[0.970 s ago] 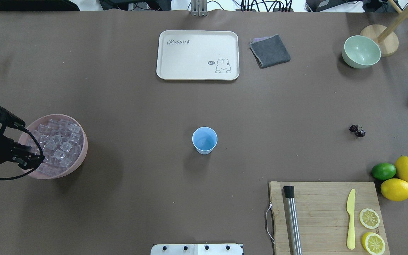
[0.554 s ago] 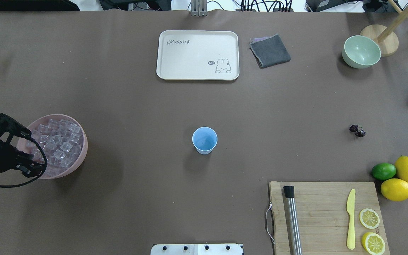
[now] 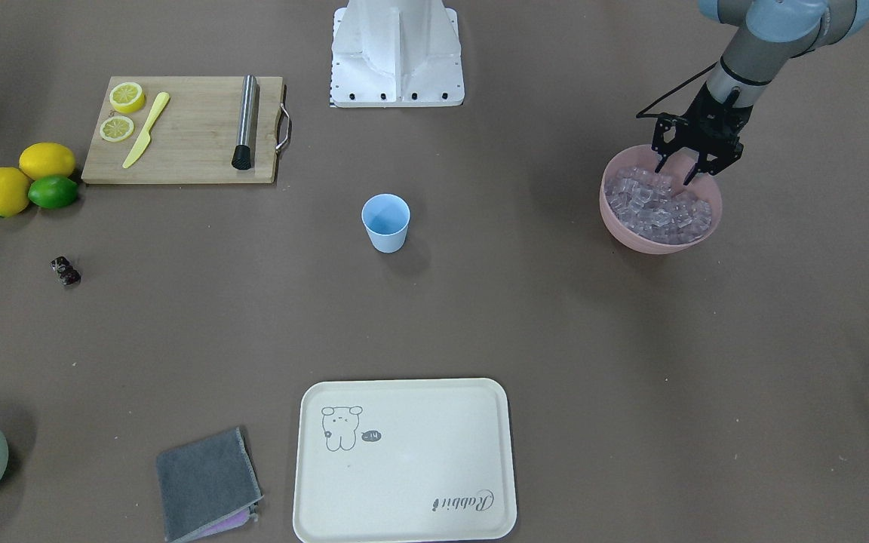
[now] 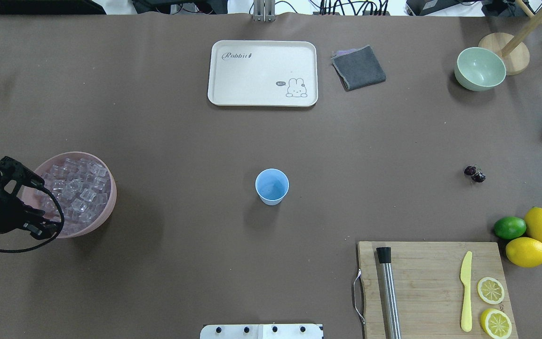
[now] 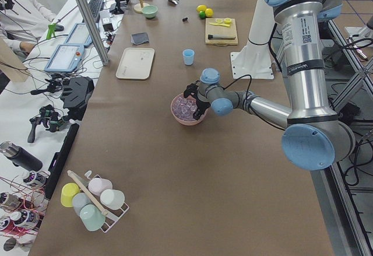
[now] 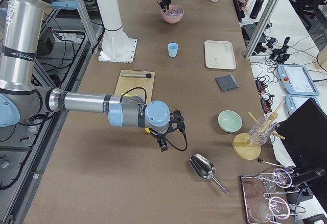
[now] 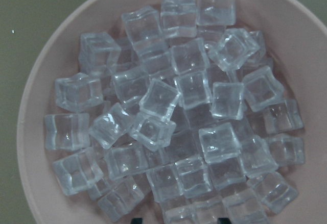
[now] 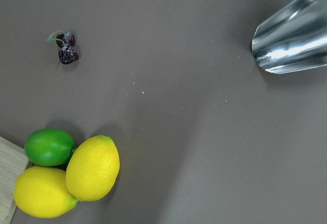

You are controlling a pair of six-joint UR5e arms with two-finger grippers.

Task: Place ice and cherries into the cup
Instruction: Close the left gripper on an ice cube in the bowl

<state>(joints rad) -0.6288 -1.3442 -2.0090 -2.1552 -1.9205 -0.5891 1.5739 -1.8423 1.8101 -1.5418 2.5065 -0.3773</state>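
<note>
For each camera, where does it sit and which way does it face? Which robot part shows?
Front-facing: across the table, facing the robot's base; left gripper at upper right.
Overhead: above the table, looking down; left gripper at left edge.
Exterior left: table's end, looking along it; left arm near.
Exterior right: opposite end; right arm near.
Left wrist: down on the ice; left fingertips at bottom edge.
Right wrist: down on the cherries; no arm shows.
Shared: front-facing and overhead both show the cup.

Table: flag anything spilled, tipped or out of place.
Nothing stands out. The ice is all inside the pink bowl, the cup stands upright, and the cherries lie loose on the table.
</note>
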